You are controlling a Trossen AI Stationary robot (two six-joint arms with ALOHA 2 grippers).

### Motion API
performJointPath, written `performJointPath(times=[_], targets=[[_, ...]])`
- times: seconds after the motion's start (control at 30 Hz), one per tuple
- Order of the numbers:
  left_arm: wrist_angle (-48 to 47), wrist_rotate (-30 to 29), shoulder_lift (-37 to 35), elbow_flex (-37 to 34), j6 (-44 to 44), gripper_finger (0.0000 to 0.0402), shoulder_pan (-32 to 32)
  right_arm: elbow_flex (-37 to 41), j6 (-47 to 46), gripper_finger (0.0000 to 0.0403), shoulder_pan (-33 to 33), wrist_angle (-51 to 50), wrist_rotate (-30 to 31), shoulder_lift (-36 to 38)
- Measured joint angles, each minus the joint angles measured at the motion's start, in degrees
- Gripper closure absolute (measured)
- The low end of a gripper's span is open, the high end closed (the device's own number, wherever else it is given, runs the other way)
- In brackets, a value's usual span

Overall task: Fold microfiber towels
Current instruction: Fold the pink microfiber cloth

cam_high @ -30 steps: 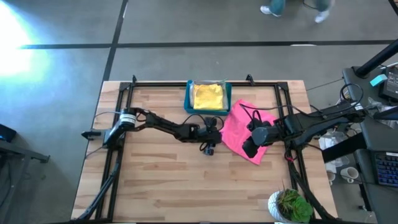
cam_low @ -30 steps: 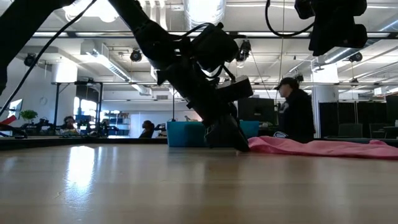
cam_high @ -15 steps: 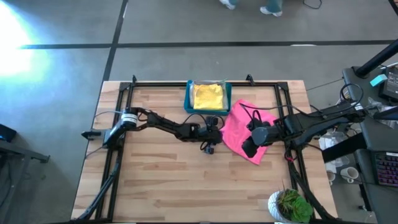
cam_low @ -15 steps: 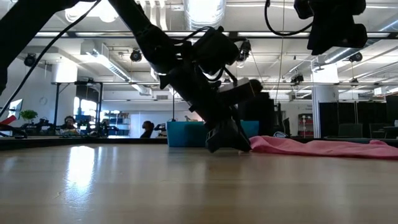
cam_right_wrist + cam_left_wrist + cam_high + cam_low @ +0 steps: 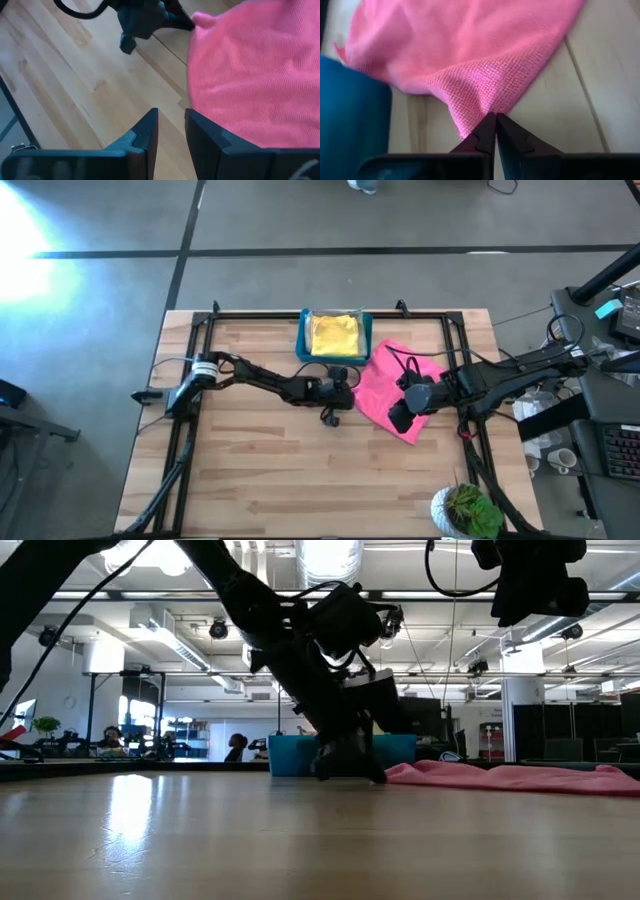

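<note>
A pink microfiber towel (image 5: 395,380) lies spread on the wooden table, right of the middle, turned like a diamond. My left gripper (image 5: 352,393) reaches in from the table's left and is shut on the towel's left corner; it also shows in the low view (image 5: 350,768). A yellow towel (image 5: 335,334) lies in the blue bin (image 5: 303,337) at the far edge. My right gripper (image 5: 400,416) hangs open above the pink towel's near part (image 5: 250,75), touching nothing. My left gripper pinches the pink towel's left corner (image 5: 479,114) between its two fingertips (image 5: 507,132). The fingers come slanting down from the table's left. The rest of the towel lies slack on the table; one layer or several, I cannot tell.
A black frame (image 5: 300,315) runs around the tabletop. A potted plant (image 5: 465,510) stands at the near right corner. Bare wood (image 5: 270,460) lies open toward the near edge and the left. In the low view, people sit at desks in the room behind.
My left gripper has shut on the pink towel's left corner, tipping a little while staying in place. The corner still lies where it did.
</note>
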State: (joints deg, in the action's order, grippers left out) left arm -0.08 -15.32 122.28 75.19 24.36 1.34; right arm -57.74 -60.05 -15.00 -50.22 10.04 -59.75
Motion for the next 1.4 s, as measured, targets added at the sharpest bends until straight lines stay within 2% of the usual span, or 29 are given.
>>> performJointPath(times=[0.2,0.4,0.57,0.8,1.0,1.07,1.17,1.33,1.4], targets=[[-8.78,1.12,-5.64,-0.59,-0.09,0.0401,-1.37,0.00,0.45,0.0314,0.00,-0.04,0.00,0.00],[-8.98,1.71,-11.43,-0.52,-1.57,0.0402,-1.39,0.02,0.73,0.0314,-0.02,-0.08,0.02,0.00],[-2.39,2.03,-10.47,-0.09,-1.68,0.0402,-0.36,0.02,1.97,0.0314,-0.02,-0.06,0.03,-0.07],[-3.16,3.66,-4.96,-0.39,-2.19,0.0402,-0.05,0.02,2.21,0.0314,-0.02,-0.04,0.02,-0.07],[-3.39,3.58,-1.77,-0.19,-8.74,0.0401,0.20,0.02,2.06,0.0314,-0.02,-0.02,0.02,-0.05],[-6.08,4.26,-1.77,0.05,-11.25,0.0401,0.14,0.02,2.05,0.0314,-0.02,-0.03,0.00,-0.06],[-13.86,7.86,-2.40,0.14,-18.14,0.0401,-0.31,0.02,2.13,0.0314,-0.02,-0.04,-0.13,-0.05],[-26.75,22.05,-2.54,-0.06,-28.95,0.0401,-2.06,0.02,2.35,0.0314,-0.02,-0.07,-0.15,-0.04],[-30.48,23.92,-2.54,-0.06,-34.93,0.0401,-3.07,0.02,2.88,0.0314,-0.02,-0.07,-0.15,-0.04]])
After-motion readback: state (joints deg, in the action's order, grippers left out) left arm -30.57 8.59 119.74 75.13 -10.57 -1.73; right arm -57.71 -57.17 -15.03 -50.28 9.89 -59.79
